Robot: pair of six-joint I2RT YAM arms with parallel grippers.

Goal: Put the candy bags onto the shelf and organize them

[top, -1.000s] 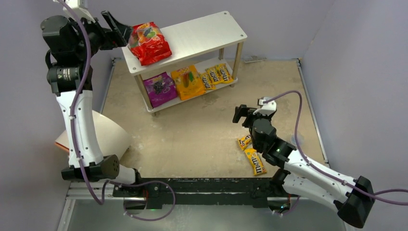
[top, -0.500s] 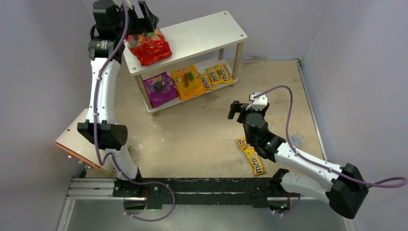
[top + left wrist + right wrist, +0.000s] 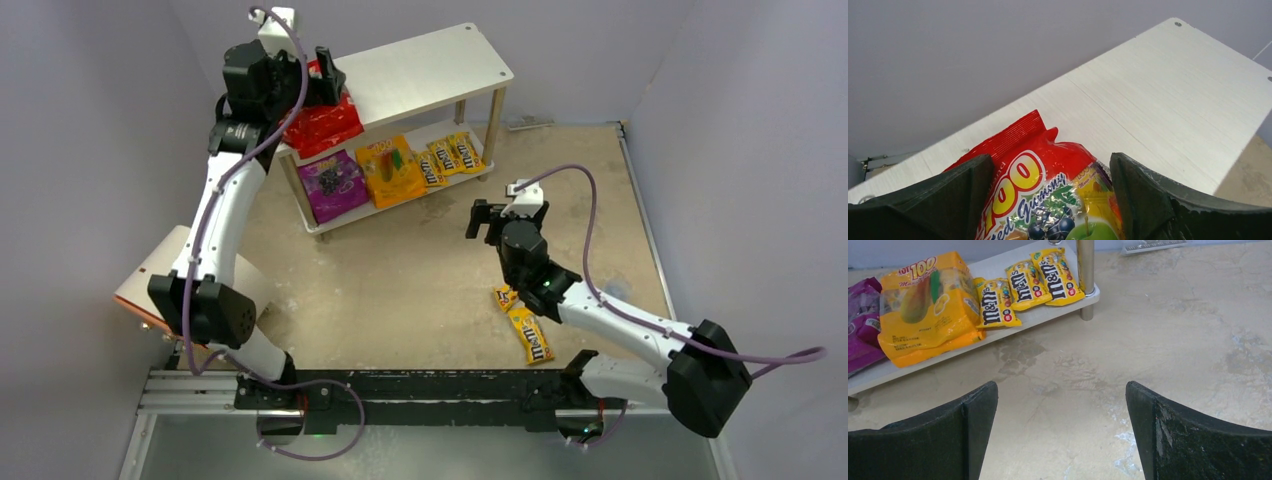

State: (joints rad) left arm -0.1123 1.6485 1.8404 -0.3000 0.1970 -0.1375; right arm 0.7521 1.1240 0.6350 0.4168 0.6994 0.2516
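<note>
The large red candy bag [image 3: 327,120] lies on the left end of the shelf's top board [image 3: 430,65]. My left gripper [image 3: 326,84] is over it, open, with a finger on either side of the bag [image 3: 1023,150]; the left wrist view shows the gripper [image 3: 1051,157] and the board [image 3: 1158,85]. The purple bag [image 3: 332,184], orange-yellow bag [image 3: 390,170] and three M&M's packets [image 3: 447,157] lie on the lower board [image 3: 878,372]. Two M&M's packets [image 3: 530,335] lie on the floor by my right arm. My right gripper [image 3: 483,220] is open and empty above bare floor [image 3: 1062,387].
A cream-white flat panel with orange trim [image 3: 165,285] lies at the left beside the left arm. Grey walls close in the left, back and right. The arms' metal rail [image 3: 400,390] runs along the near edge.
My left arm swung right, bringing its open gripper from left of the shelf to over the red bag. My right gripper shifted a little left and away from the floor packets.
</note>
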